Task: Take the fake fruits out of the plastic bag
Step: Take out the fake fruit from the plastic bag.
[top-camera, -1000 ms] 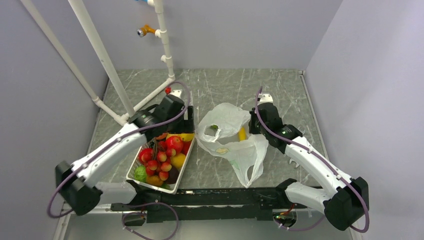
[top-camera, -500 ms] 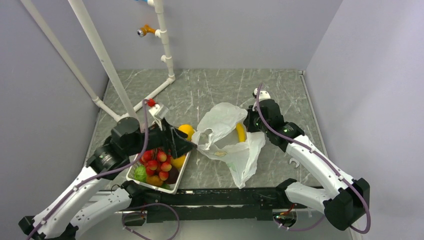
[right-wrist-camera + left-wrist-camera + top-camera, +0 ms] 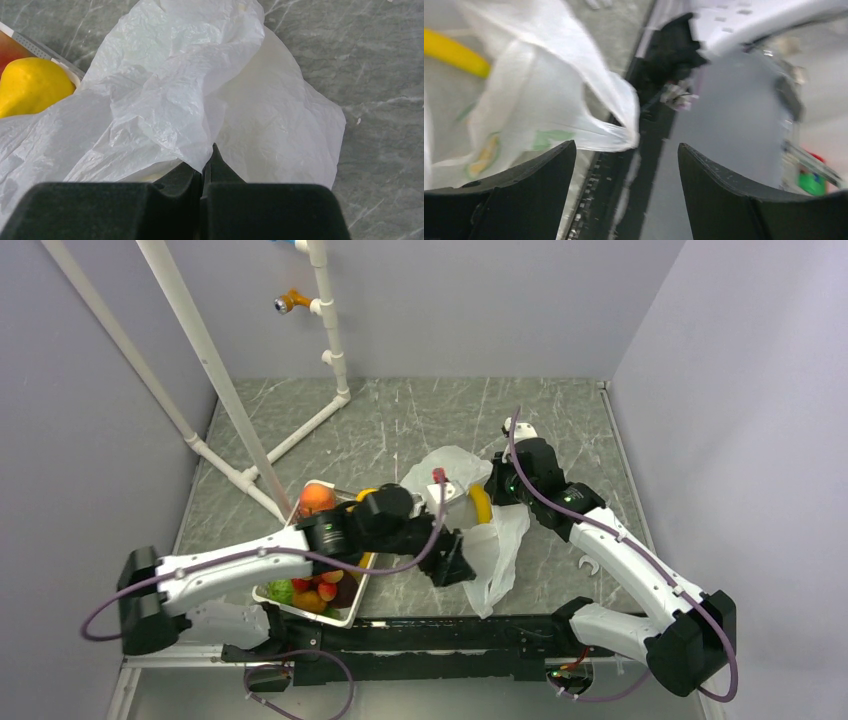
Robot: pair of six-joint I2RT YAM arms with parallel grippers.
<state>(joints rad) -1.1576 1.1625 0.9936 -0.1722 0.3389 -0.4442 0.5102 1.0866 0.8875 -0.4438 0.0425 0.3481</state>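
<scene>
The white plastic bag (image 3: pixel 495 545) lies crumpled mid-table. My right gripper (image 3: pixel 497 486) is shut on its far right edge; in the right wrist view the jaws (image 3: pixel 206 161) pinch a fold of the bag (image 3: pixel 200 75). A yellow banana (image 3: pixel 483 502) shows at the bag's mouth just by that gripper. My left gripper (image 3: pixel 452 566) is open and empty over the bag's near left side. In the blurred left wrist view its jaws (image 3: pixel 626 146) frame a bag handle (image 3: pixel 549 100), with the banana (image 3: pixel 454 52) at top left. A yellow round fruit (image 3: pixel 30 85) sits at the basket's edge.
A white mesh basket (image 3: pixel 300 602) with red, green and orange fruits stands left of the bag, under my left arm; an orange-pink peach (image 3: pixel 317 500) lies at its far end. White pipes (image 3: pixel 300 435) stand at the back left. Grey walls close both sides.
My left arm has swung right from over the basket to the bag's near left side, gripper open. My right gripper has kept hold of the bag edge, and the bag has shifted slightly.
</scene>
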